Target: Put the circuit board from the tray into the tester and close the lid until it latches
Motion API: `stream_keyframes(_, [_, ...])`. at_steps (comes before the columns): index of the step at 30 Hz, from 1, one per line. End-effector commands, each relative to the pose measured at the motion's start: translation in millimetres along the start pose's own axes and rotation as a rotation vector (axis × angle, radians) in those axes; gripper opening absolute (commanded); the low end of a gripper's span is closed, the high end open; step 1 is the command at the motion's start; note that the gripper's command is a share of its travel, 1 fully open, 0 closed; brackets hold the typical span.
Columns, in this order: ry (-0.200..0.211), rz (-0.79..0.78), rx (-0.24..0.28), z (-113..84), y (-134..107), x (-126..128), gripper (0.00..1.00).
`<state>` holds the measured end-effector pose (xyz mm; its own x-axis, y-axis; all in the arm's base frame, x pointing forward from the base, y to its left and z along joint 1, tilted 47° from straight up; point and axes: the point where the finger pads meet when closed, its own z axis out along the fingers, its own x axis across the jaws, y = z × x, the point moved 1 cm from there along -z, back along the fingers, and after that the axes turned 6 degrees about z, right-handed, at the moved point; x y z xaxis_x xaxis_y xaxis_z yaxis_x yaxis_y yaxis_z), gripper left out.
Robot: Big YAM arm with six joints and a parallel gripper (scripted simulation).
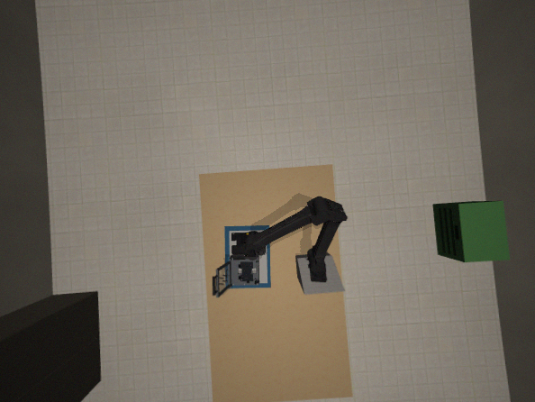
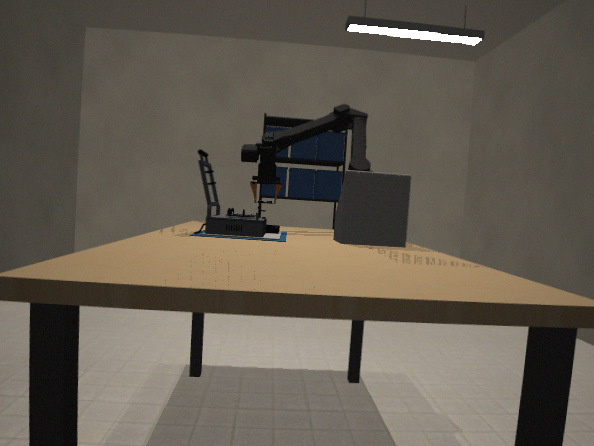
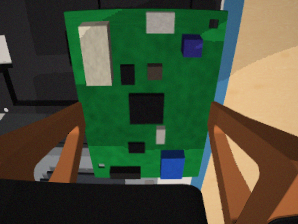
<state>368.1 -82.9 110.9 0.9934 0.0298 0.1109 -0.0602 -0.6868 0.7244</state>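
Note:
My gripper (image 2: 266, 201) (image 3: 146, 111) is shut on the green circuit board (image 2: 269, 202) (image 3: 115, 107) by its long edges and holds it face up, raised above the tray (image 1: 236, 237) (image 2: 272, 229). A long cream block (image 3: 96, 55) and a white part (image 3: 160, 22) are at the board's far end in the wrist view; a blue part (image 3: 172, 165) is at its near end. The tester (image 1: 245, 283) (image 2: 235, 226) stands beside the tray. Its lid (image 1: 218, 280) (image 2: 209, 185) is open and nearly upright. The arm hides the fingers in the top view.
Tray and tester stand on a blue-edged mat (image 1: 268, 270) (image 2: 283, 238) (image 3: 232, 40) on the wooden table (image 1: 279, 342) (image 2: 300, 275). The arm's grey base block (image 1: 333, 279) (image 2: 375, 210) stands to the right of them. A thin upright piece (image 2: 260, 209) rises from the tester's right edge, close under the gripper.

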Motion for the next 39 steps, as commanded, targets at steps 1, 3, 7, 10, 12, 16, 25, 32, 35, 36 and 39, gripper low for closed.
stream_keyframes(1, [0.055,0.044,0.003,-23.5,6.6,19.1,0.72])
stream_keyframes(3, [0.053,0.043,0.003,-23.9,6.1,19.0,0.72])
stream_keyframes(7, [0.050,0.039,0.003,-22.5,4.2,18.1,0.72])
stream_keyframes(10, [0.046,0.035,0.002,-20.8,2.4,17.1,0.72])
stream_keyframes(12, [0.045,0.034,0.002,-20.0,1.6,16.7,0.72])
stream_keyframes(16, [0.043,0.030,0.002,-19.0,0.6,16.2,0.72])
stream_keyframes(25, [0.041,0.027,0.002,-18.4,0.0,15.8,0.72])
stream_keyframes(32, [0.042,0.026,0.002,-18.4,0.0,15.7,0.72])
stream_keyframes(35, [0.042,0.026,0.002,-18.4,0.0,15.7,0.72])
stream_keyframes(36, [0.042,0.026,0.002,-18.4,0.0,15.7,0.72])
stream_keyframes(39, [0.042,0.026,0.002,-18.4,0.0,15.7,0.72])
